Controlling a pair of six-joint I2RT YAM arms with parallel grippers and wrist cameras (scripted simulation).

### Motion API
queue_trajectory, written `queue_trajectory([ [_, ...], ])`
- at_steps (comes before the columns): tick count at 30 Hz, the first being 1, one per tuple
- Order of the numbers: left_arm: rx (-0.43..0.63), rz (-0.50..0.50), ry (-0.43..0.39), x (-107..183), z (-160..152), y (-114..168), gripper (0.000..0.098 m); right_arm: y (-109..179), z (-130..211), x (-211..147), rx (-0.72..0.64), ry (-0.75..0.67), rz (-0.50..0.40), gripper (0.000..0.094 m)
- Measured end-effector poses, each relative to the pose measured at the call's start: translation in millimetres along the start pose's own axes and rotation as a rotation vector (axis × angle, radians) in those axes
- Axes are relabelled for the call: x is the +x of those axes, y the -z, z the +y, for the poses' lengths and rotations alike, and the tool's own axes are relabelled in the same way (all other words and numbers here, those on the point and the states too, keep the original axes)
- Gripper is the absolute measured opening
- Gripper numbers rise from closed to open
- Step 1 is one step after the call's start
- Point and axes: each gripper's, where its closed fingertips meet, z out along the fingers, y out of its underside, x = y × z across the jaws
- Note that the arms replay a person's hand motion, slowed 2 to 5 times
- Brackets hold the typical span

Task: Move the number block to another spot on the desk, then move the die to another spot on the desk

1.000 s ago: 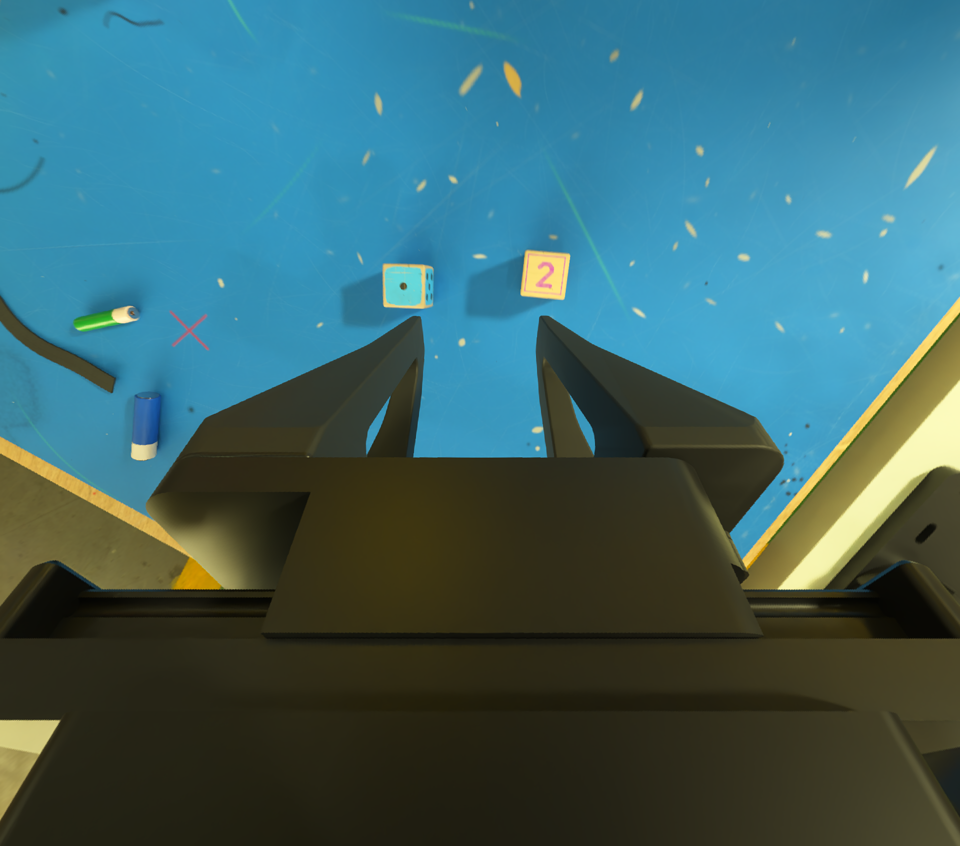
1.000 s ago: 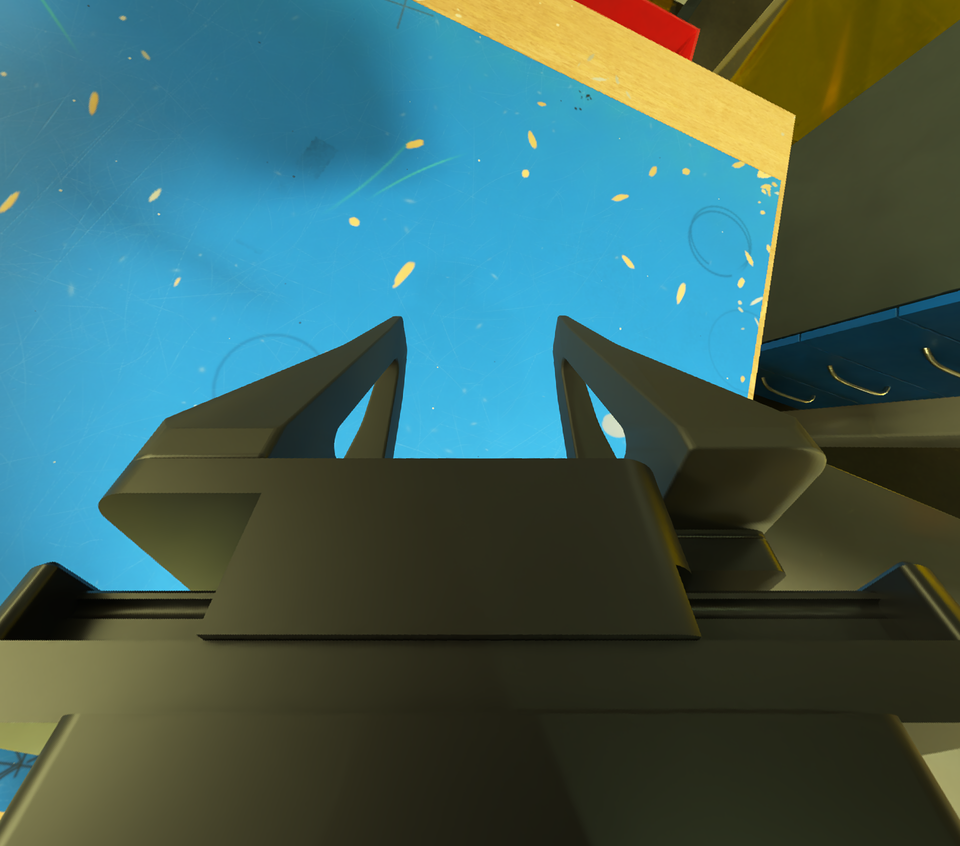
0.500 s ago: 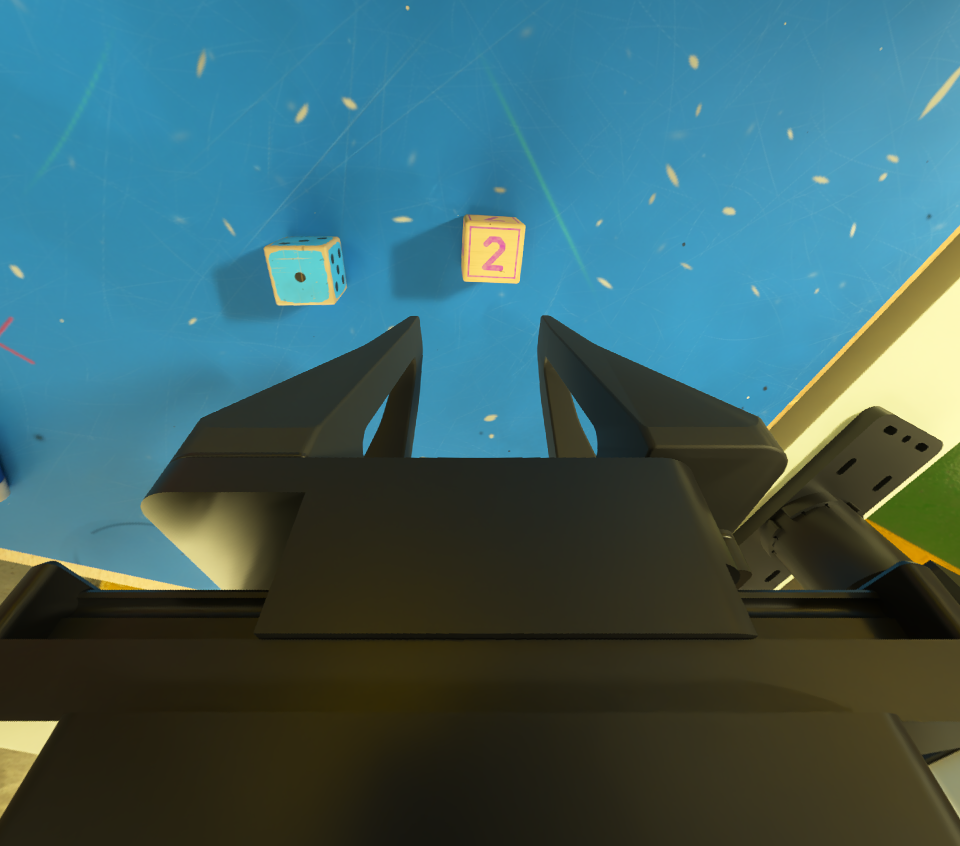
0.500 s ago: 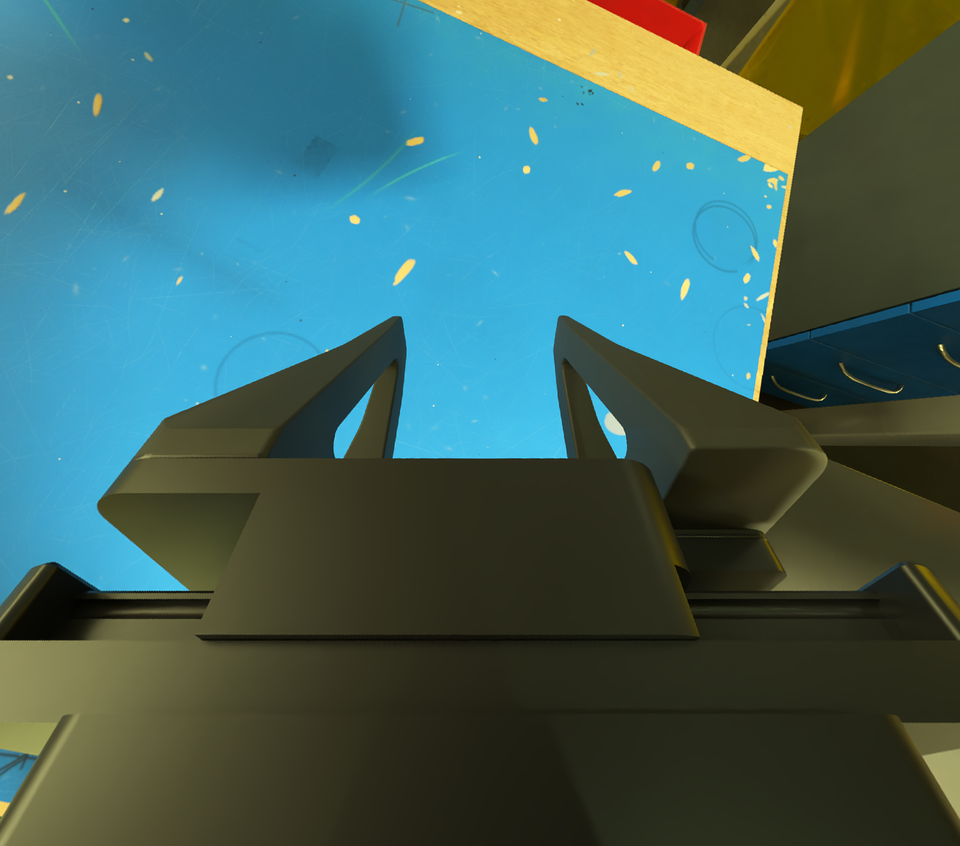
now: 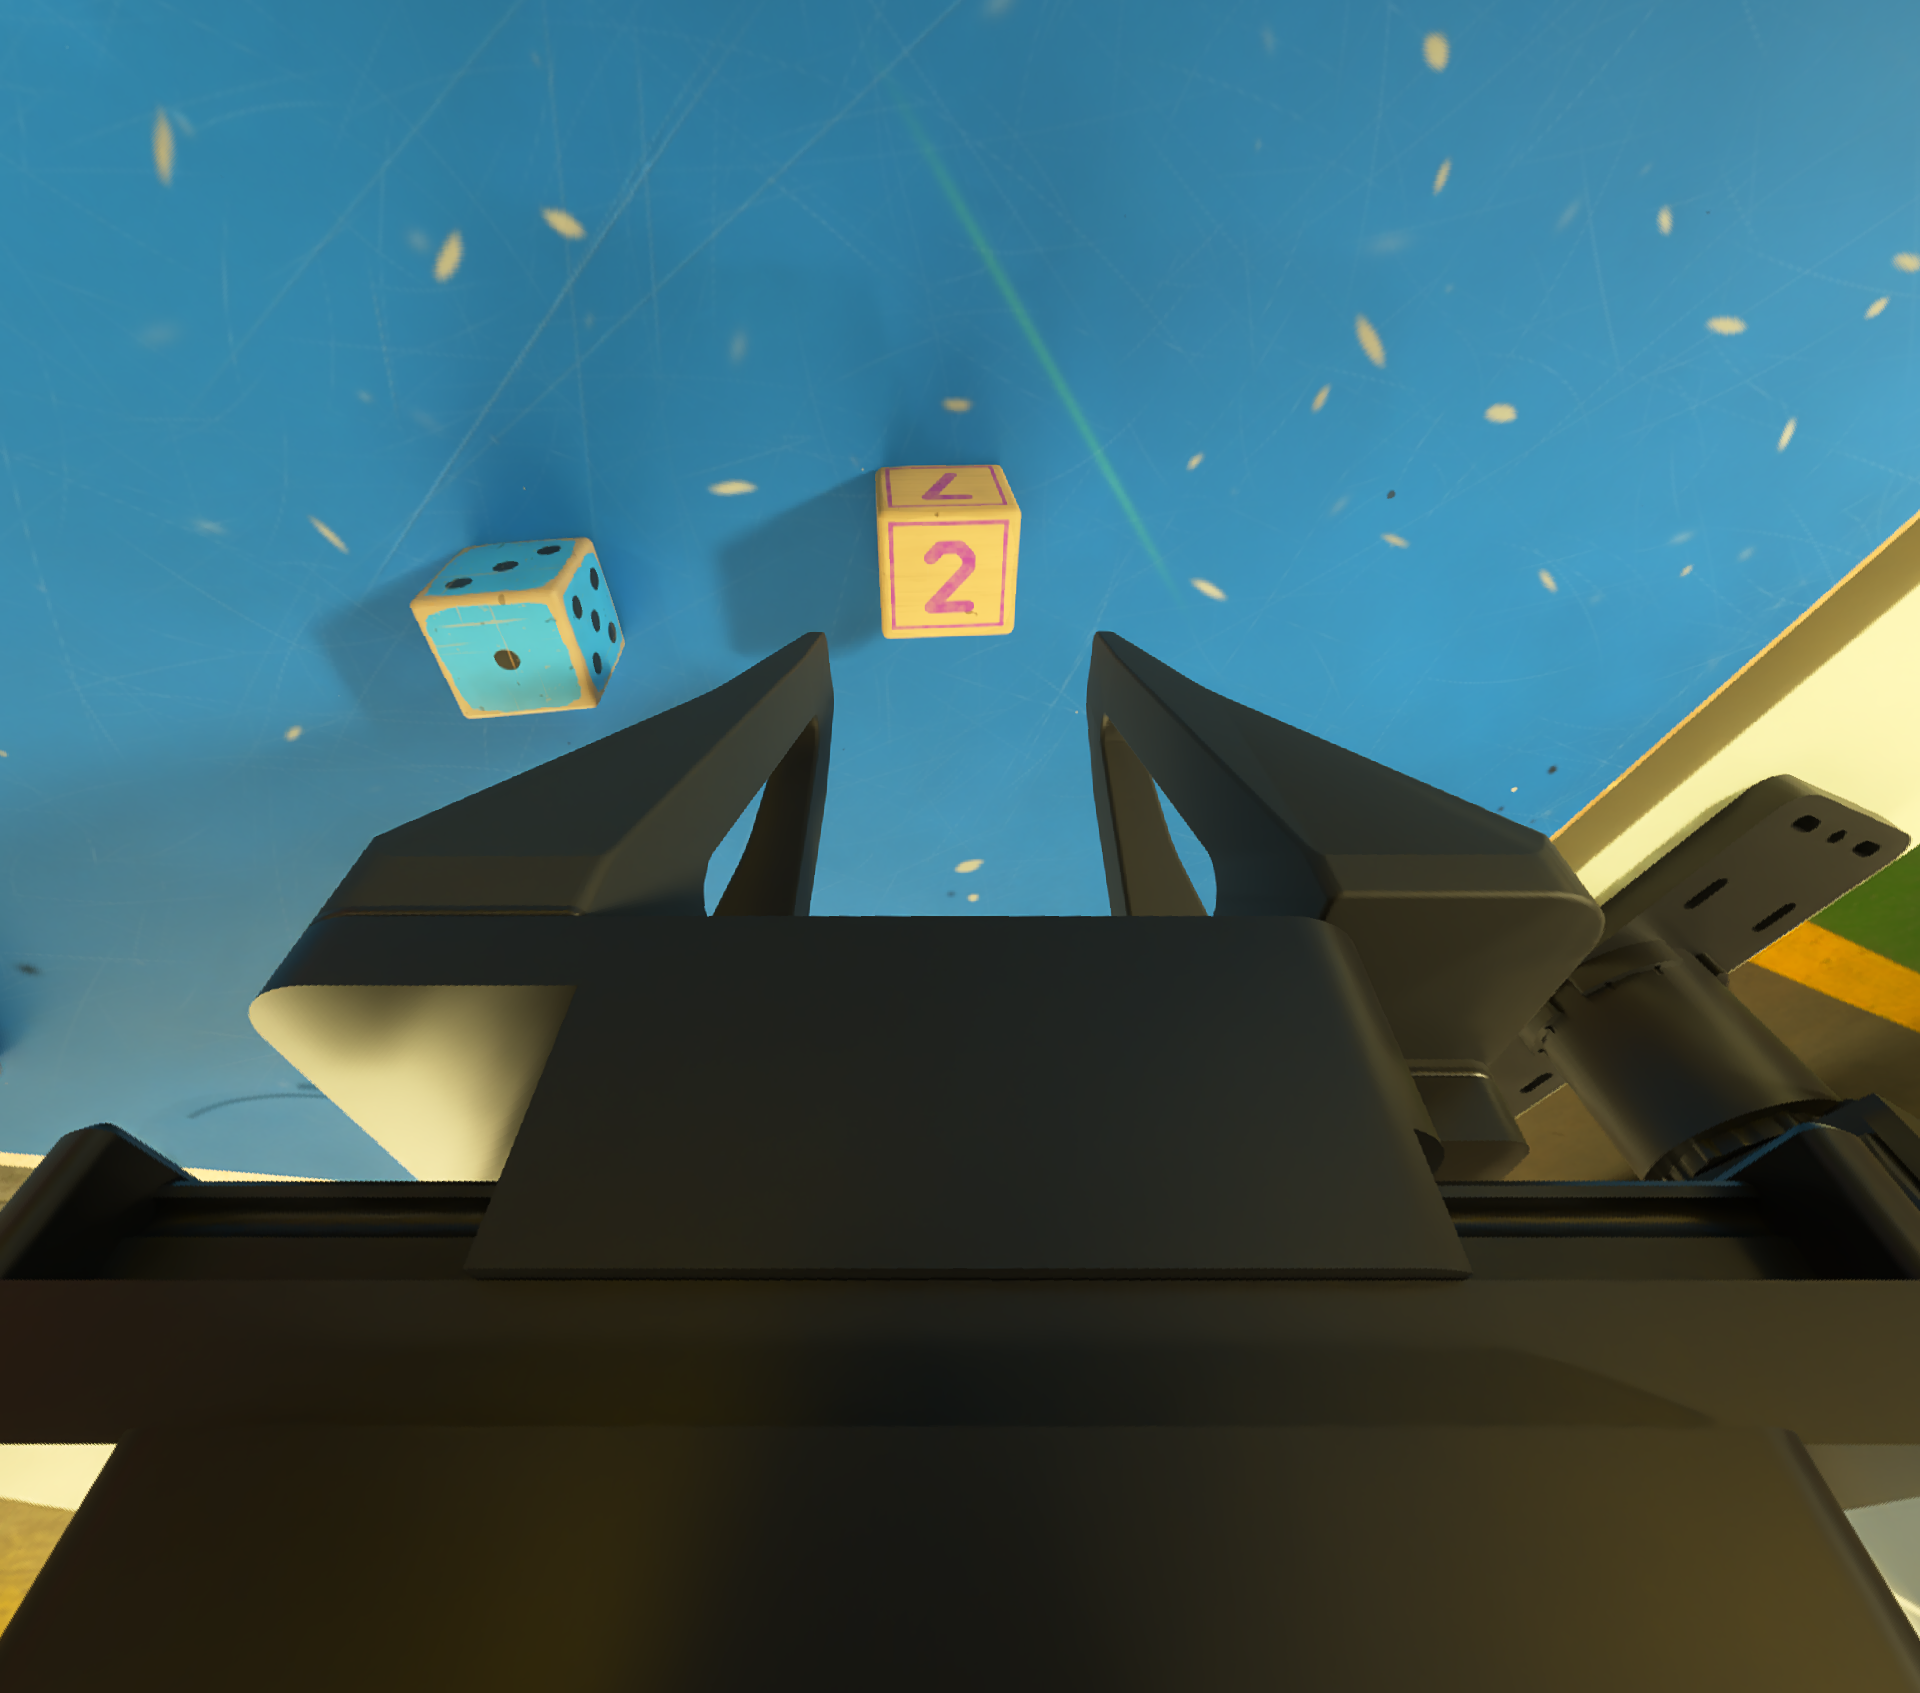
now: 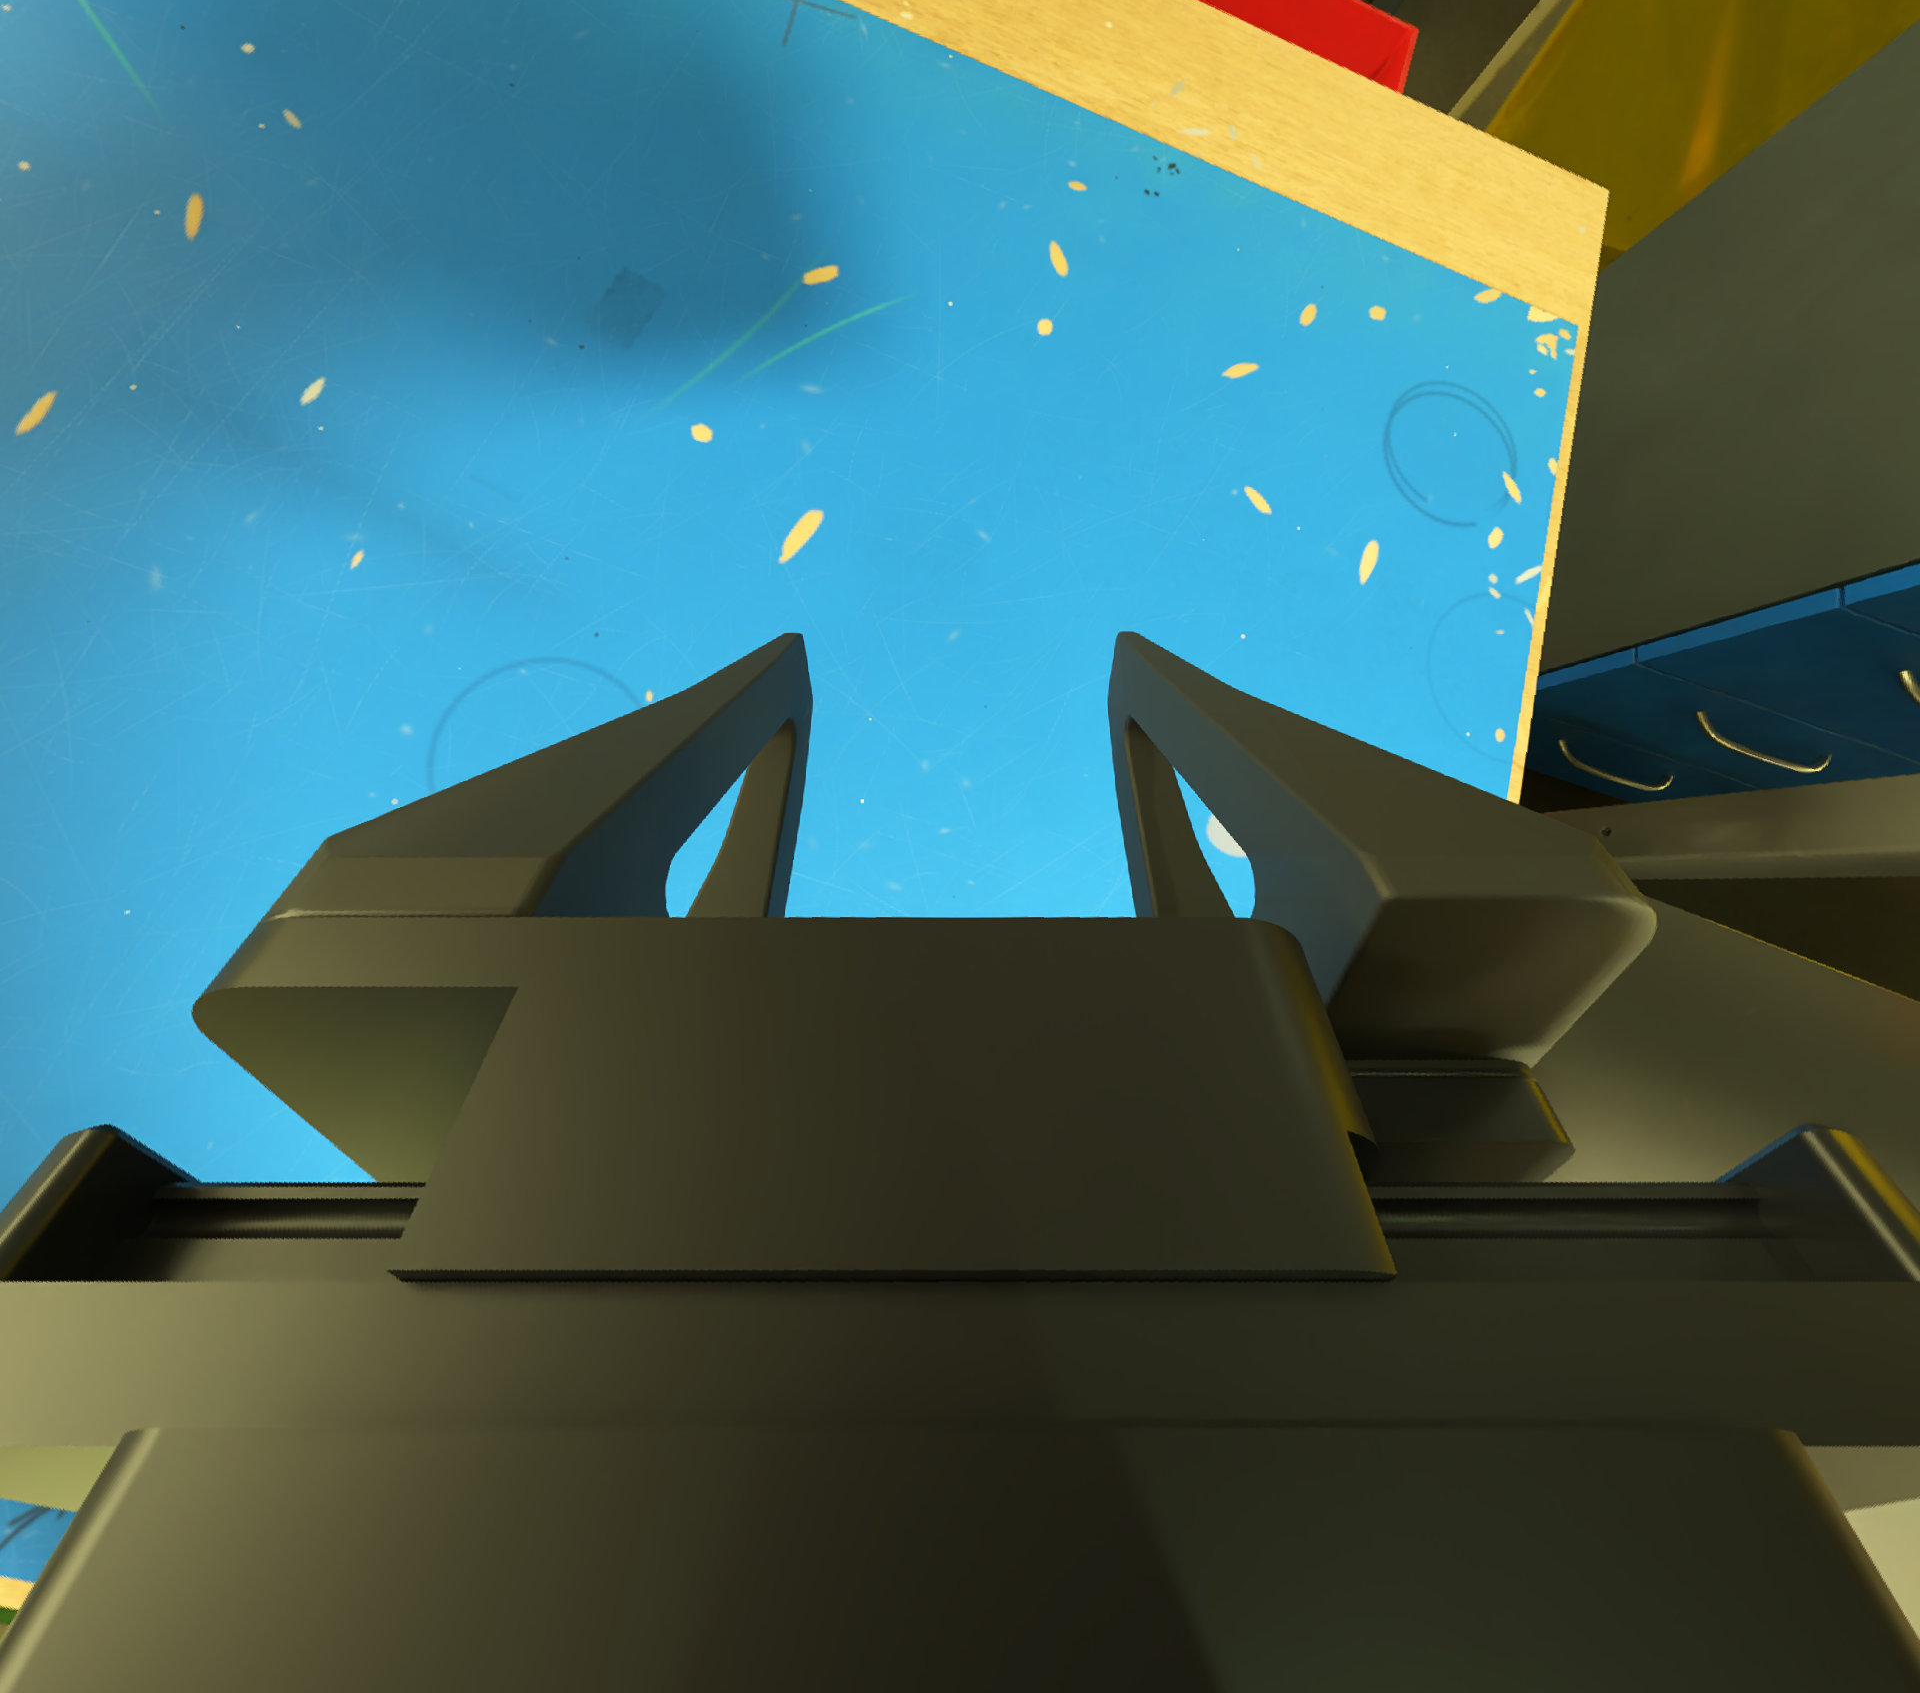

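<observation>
Both claws spread, empty: left claw (image 5: 958, 635) near number block (image 5: 948, 575); die (image 5: 516, 630) apart.

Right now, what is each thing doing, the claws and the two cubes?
left gripper: open, empty, just short of the number block
right gripper: open, empty, over bare desk
number block: flat on the desk, untouched
die: on the desk, apart from the block, untouched

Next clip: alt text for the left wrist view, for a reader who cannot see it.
The open left gripper hangs over a blue desk, its dark fingers lined up with a small wooden number block just beyond. A turquoise wooden die sits apart, left of it.
</observation>
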Motion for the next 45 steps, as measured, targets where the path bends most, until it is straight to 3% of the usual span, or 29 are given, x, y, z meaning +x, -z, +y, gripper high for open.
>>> queue_trajectory([
  [14,-0.074,0.029,-0.022,-2.1,-6.8,-20.1,0.0391,1.0,3.9,1.4,-0.011,-0.012,-0.008,0.0493],
  [22,-0.12,0.039,-0.02,-4.0,-3.8,-26.8,0.0251,3.4,2.6,1.6,-0.002,-0.016,-0.015,0.0492],
  [32,-0.122,0.006,-0.064,-6.0,-0.1,-24.1,0.0254,6.7,-0.1,2.1,0.013,-0.02,-0.022,0.0492],
  [38,-0.057,-0.063,-0.051,-14.3,1.4,-7.4,0.0254,7.9,-0.6,2.5,0.017,-0.023,-0.026,0.0492],
  [45,0.13,-0.212,-0.004,-31.0,-4.6,35.5,0.0254,9.1,-1.0,2.8,0.022,-0.027,-0.032,0.0492],
])
